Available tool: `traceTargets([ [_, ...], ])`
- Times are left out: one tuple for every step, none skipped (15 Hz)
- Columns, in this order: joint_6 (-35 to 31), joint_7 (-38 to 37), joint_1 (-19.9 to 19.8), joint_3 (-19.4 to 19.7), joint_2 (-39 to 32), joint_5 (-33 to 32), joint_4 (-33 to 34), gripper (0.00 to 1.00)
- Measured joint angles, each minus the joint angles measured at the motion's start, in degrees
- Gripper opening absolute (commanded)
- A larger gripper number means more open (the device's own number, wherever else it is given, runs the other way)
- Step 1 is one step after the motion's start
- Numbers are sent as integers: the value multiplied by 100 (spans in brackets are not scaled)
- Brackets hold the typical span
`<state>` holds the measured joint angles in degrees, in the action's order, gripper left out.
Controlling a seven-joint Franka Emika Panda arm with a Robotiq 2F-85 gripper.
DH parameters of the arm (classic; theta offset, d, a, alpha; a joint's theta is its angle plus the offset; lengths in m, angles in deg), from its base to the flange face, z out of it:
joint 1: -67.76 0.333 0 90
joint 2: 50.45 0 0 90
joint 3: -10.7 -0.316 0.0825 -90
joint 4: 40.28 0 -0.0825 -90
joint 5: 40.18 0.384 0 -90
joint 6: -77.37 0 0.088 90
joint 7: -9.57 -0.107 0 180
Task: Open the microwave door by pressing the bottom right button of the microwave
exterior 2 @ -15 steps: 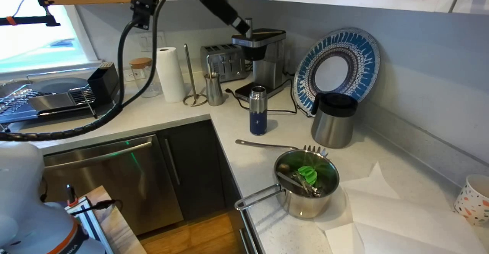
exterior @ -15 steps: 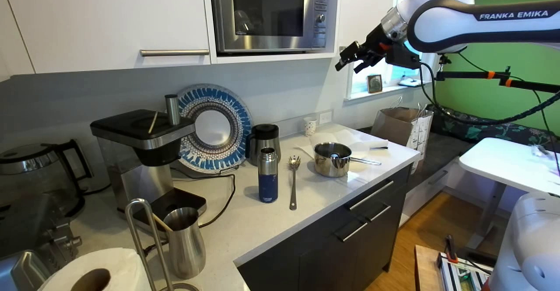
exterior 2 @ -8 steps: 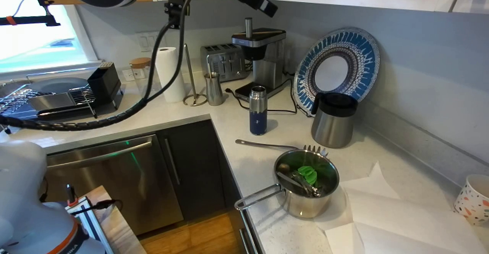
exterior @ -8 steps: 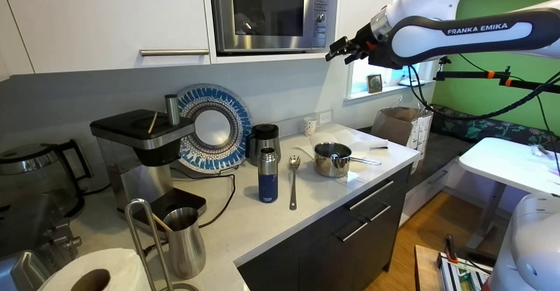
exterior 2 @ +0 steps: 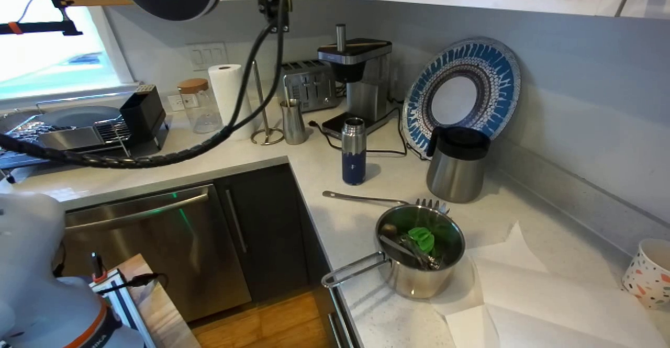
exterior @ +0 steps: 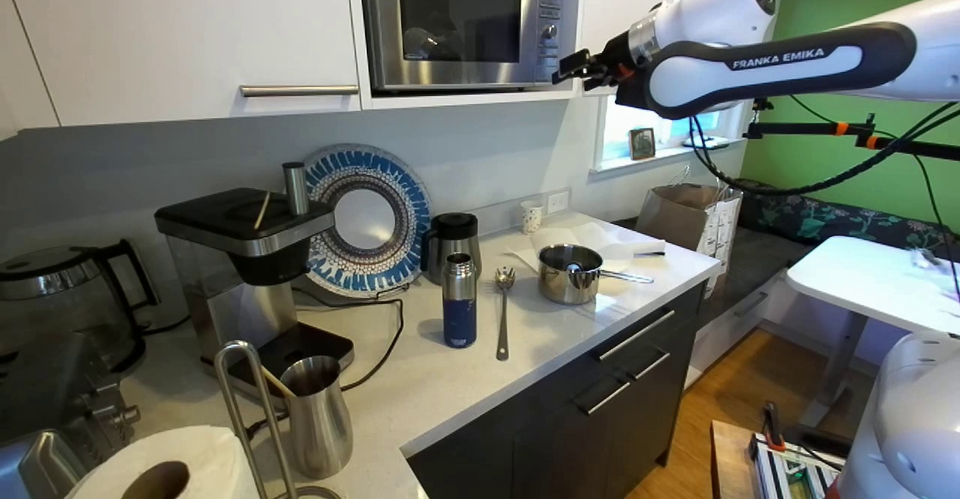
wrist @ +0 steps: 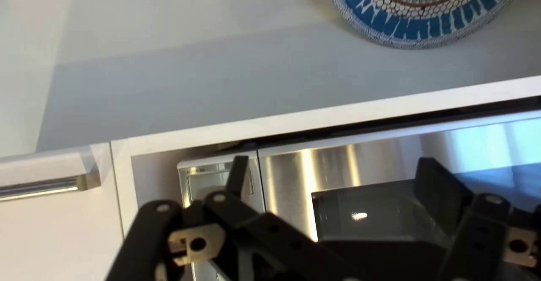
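Evidently we are at the lining-up stage: the microwave [exterior: 465, 26] sits up in its cupboard nook [exterior: 480, 100], above the tabletop [exterior: 420, 379], and its door [exterior: 446, 19] is shut, so we take it that the press has yet to be made. Our pincer [wrist: 331, 167] is spread wide with nothing between its fingertips [wrist: 239, 171], and in the wrist view, where the kitchen appears upside down, one tip lies across part of what we take for the button [wrist: 207, 181], while the other lies over the door. In an exterior view the tips show right by the foot of the control panel [exterior: 550, 19]; we cannot tell whether either touches it, and the wrist view does not settle the gap.

Next, as we judge it, we need to set one fingertip squarely on that button and push straight in, firmly enough to pop the door. Closing the pincer first might give us a single sturdier point to press with. Pushing with the fingers spread, we risk the far one meeting the door first, or blocking it as it swings out. Once it springs, we should back off to give it room.
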<state>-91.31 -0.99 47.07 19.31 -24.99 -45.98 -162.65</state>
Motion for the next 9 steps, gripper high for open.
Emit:
traceTargets([
  [-328,41,-39,7,-192,-20,72,68],
  [-614,51,-93,10,-390,-49,155,58],
  [-848,51,-178,3,-590,-93,257,50],
  [-1023,51,-292,-5,-785,-163,374,44],
  [-1138,51,-420,-12,-964,-239,493,35],
  [-1224,51,-570,-22,-1130,-317,609,28],
  [-1287,50,-737,-39,-1282,-400,725,19],
  [-1361,50,-891,-56,-1412,-465,834,13],
  [-1456,45,-1046,-78,-1538,-519,941,6],
])
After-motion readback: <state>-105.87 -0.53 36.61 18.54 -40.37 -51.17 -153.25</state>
